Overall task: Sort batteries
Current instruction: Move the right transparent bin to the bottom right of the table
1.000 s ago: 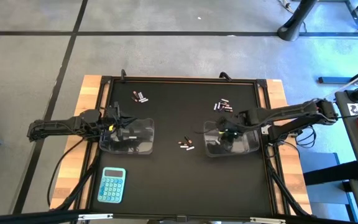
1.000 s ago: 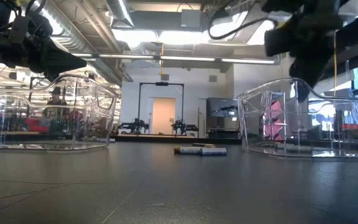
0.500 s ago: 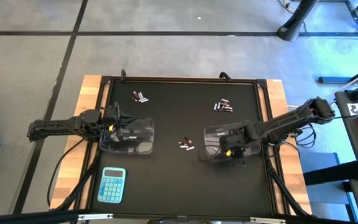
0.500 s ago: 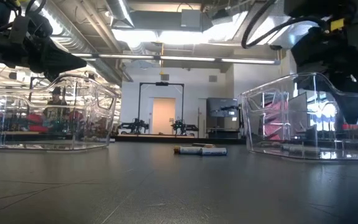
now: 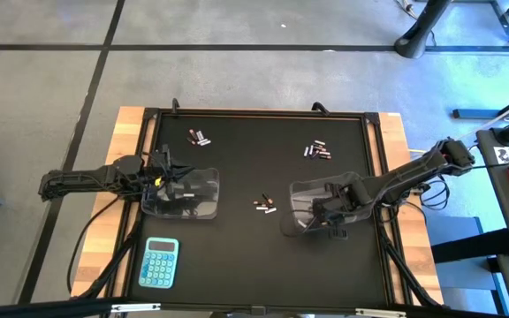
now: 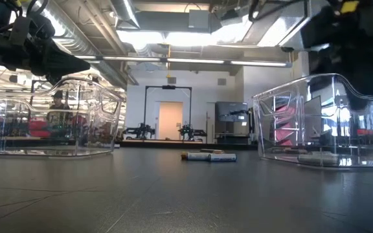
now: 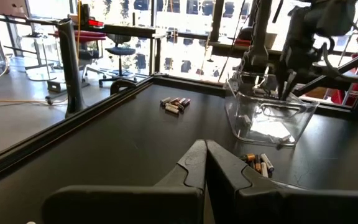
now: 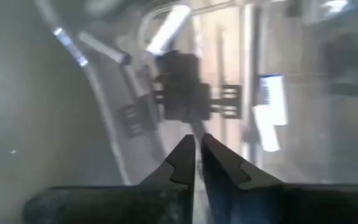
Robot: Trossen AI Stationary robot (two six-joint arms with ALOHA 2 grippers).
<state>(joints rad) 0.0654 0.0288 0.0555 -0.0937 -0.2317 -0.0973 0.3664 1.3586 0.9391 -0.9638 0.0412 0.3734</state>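
The right gripper (image 5: 318, 215), fingers nearly together, seemingly grasping nothing, is held above the right tub (image 5: 300, 196).

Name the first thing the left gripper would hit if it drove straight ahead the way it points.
Probably the small battery pile on the mat just ahead of the shut left gripper; the clear tub stands beyond it. Depth is uncertain.

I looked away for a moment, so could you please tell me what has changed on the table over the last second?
The right hand swung from the right clear plastic tub's far side to its near side, fingers closing almost together. That tub slid slightly nearer. The left hand, left clear tub and three loose battery clusters stayed put.
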